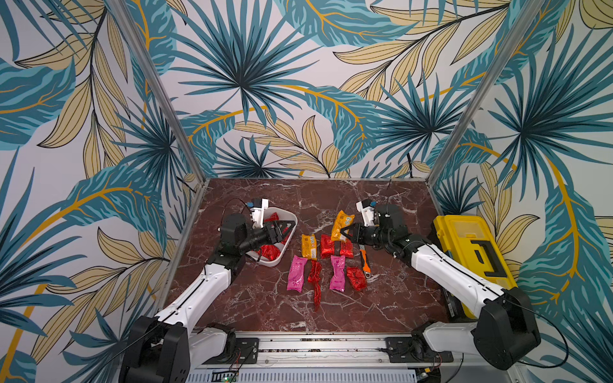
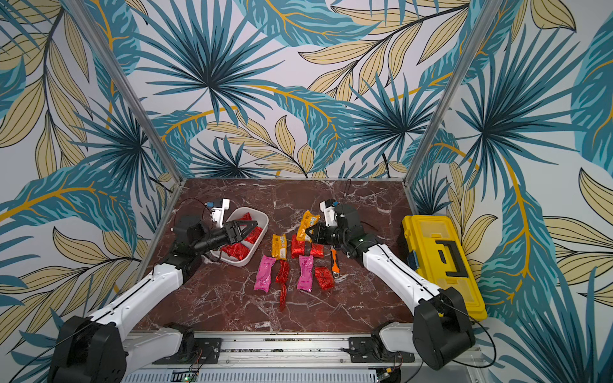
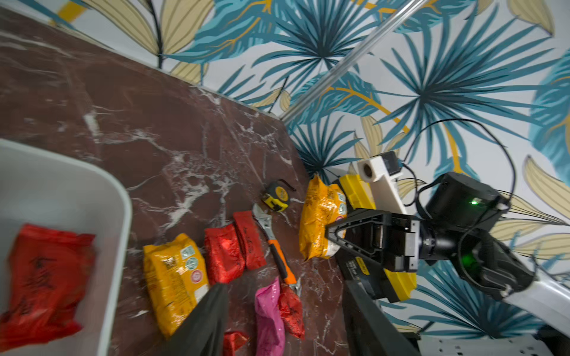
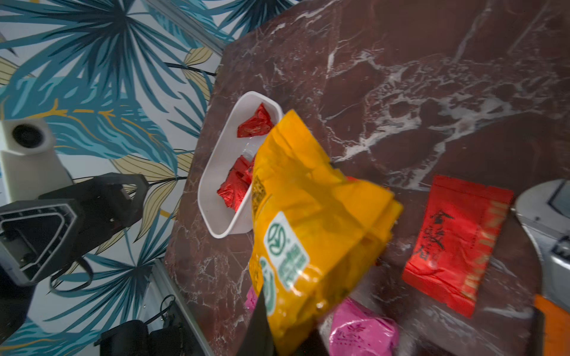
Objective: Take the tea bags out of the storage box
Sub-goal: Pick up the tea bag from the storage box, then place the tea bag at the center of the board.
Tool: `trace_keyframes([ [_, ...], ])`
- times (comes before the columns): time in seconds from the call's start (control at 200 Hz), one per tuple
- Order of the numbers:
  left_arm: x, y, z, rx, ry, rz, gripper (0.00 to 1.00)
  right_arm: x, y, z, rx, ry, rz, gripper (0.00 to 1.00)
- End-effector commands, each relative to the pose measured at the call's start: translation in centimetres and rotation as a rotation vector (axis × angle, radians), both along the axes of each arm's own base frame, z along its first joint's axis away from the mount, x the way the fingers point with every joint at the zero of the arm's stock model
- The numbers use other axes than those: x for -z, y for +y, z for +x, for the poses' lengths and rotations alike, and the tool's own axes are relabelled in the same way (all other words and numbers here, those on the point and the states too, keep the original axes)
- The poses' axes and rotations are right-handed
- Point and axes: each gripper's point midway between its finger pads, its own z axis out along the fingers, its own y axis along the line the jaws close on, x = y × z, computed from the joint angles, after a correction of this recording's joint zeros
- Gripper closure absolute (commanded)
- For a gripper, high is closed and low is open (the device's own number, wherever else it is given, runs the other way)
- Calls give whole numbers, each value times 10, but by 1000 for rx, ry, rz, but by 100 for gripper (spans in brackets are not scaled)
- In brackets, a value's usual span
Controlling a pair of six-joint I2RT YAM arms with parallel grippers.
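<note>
- Tea bags (image 1: 296, 273) lie mostly in loose rows on the counter (image 1: 381, 298), just beside the white storage box (image 1: 272, 262). A few red tea bags (image 1: 269, 252) sit inside it, not yet taken out.
- To finish this step well, the held sachet probably wants lowering into a bare gap before release, clear of the rows.
- Right gripper (image 1: 343, 231) is pinched closed on an orange tea bag (image 1: 343, 219), raised above the counter.
- Left gripper (image 1: 289, 232) hovers over the box with its jaws parted, holding nothing.
</note>
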Motion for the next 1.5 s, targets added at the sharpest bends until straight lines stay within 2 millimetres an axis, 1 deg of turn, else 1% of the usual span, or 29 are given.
trace_keyframes([
  [0.0, 24, 35, 13, -176, 76, 173, 37, 31, -17, 12, 18, 100, -119, 92],
  [0.085, 36, 50, 15, -249, 132, 243, 38, 45, -25, 33, 20, 138, -170, 92],
  [0.19, 50, 72, 16, -345, 195, 351, 42, 63, -28, 60, 6, 179, -235, 91],
  [0.225, 52, 76, 17, -360, 200, 376, 42, 70, -28, 69, -1, 193, -246, 91],
  [0.24, 58, 78, 14, -362, 225, 394, 42, 71, -27, 73, -3, 195, -248, 91],
  [0.29, 63, 82, 13, -365, 241, 427, 43, 77, -26, 85, -10, 208, -257, 91],
  [0.436, 73, 81, 15, -317, 256, 493, 43, 96, -18, 109, -52, 247, -253, 91],
  [0.616, 90, 74, 24, -221, 303, 568, 41, 123, -8, 125, -94, 307, -217, 89],
  [0.676, 95, 70, 28, -186, 320, 591, 39, 131, -9, 129, -91, 321, -221, 88],
  [0.726, 99, 68, 32, -160, 331, 601, 38, 137, -15, 133, -64, 329, -242, 85],
  [0.811, 103, 60, 39, -119, 336, 593, 36, 142, -26, 138, -23, 324, -290, 76],
  [0.876, 104, 56, 44, -98, 340, 589, 36, 138, -33, 140, 1, 305, -323, 68],
  [0.921, 105, 55, 48, -91, 339, 590, 35, 132, -38, 142, 18, 282, -350, 62],
  [1.026, 108, 53, 57, -77, 342, 593, 35, 108, -52, 142, 60, 191, -404, 55],
  [1.106, 112, 52, 65, -69, 357, 582, 35, 85, -58, 137, 80, 124, -412, 50],
  [1.192, 117, 48, 73, -58, 366, 557, 35, 65, -60, 126, 94, 74, -388, 49],
  [1.257, 123, 47, 78, -49, 384, 545, 36, 55, -59, 115, 104, 49, -350, 49],
  [1.382, 136, 45, 87, -37, 421, 515, 44, 46, -50, 91, 100, 35, -235, 48],
  [1.492, 148, 43, 90, -28, 448, 510, 49, 45, -45, 71, 97, 43, -171, 48],
])
